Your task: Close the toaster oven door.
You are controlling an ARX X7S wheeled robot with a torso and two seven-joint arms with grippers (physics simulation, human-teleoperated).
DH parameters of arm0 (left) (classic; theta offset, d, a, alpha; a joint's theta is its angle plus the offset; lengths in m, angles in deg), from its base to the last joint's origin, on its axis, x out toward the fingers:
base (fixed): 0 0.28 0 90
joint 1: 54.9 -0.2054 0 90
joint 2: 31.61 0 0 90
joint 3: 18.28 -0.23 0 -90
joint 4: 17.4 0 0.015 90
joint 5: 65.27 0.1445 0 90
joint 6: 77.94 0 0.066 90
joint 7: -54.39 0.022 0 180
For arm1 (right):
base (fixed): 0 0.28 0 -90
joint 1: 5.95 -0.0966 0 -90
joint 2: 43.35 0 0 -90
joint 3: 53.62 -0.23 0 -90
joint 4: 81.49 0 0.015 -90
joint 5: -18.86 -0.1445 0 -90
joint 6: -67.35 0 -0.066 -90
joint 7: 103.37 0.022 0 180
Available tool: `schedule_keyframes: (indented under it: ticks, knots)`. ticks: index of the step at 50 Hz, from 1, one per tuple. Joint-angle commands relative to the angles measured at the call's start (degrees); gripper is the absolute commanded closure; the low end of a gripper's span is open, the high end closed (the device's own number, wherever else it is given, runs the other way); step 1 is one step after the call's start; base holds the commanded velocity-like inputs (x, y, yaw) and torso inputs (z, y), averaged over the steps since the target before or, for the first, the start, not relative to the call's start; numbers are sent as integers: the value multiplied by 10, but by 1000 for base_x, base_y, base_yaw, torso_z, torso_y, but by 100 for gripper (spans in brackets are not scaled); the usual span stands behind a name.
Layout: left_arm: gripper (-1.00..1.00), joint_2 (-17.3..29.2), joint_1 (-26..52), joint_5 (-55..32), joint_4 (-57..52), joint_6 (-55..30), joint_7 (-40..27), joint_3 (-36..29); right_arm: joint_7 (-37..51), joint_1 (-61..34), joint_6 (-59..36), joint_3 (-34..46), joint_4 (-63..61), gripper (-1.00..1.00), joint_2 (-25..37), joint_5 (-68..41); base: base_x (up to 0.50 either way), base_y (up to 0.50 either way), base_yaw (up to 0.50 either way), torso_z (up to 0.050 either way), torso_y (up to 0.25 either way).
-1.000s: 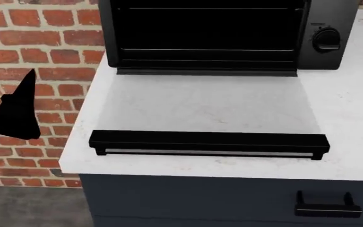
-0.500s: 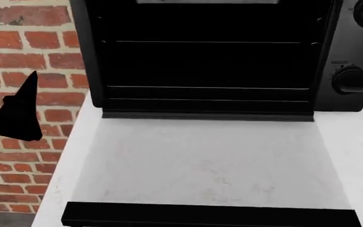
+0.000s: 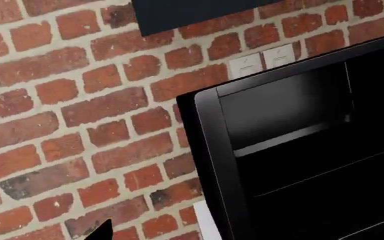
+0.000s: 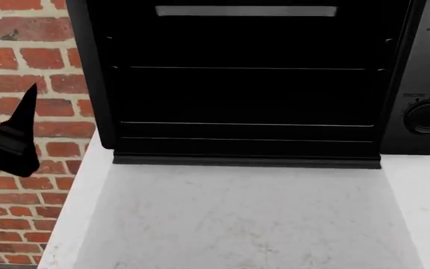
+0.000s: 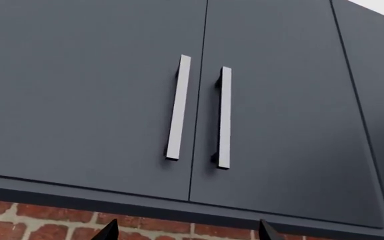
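Two end effectors hold nothing: left end effector (image 4: 9,148) at the frame's left edge, aperture unclear; right end effector (image 5: 185,231) spread wide. Toaster oven (image 4: 245,84) fills the upper frame; toaster oven door (image 4: 248,218) lies flat on the table. Stiff, hinged, fragile glass: lift by its handle, out of frame.

1. This is a kitchen.
2. A black toaster oven (image 4: 245,84) sits on a white tabletop (image 4: 58,235).
3. Dark blue cupboards (image 5: 85,100) with silver handles (image 5: 178,107) hang on a red brick wall (image 3: 78,125).
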Motion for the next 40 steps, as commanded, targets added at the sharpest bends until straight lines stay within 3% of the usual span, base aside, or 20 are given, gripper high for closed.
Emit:
schedule_keyframes:
  ticks: [1,10,18,24,33,40]
  knots:
    - [-100,120,-71,86,-17,166,90,-57,7,3,14,7,-1,-100,8,-3,0,0,0,0,0]
    - [-100,234,-120,179,5,337,172,-105,3,26,27,-7,-2,-100,13,1,0,0,0,0,0]
    - [-100,298,-148,204,-8,375,205,-111,11,34,40,-14,-4,-100,24,-8,0,0,0,0,0]
    - [-100,328,-172,196,-33,363,219,-106,18,32,49,-5,-4,-100,32,-12,0,0,0,0,0]
    - [-100,364,-196,223,-9,454,233,-111,19,39,60,3,-3,-100,35,-5,0,0,0,0,0]
    - [-100,379,-204,240,-1,469,235,-113,20,37,68,14,0,-100,39,0,0,0,0,0,0]
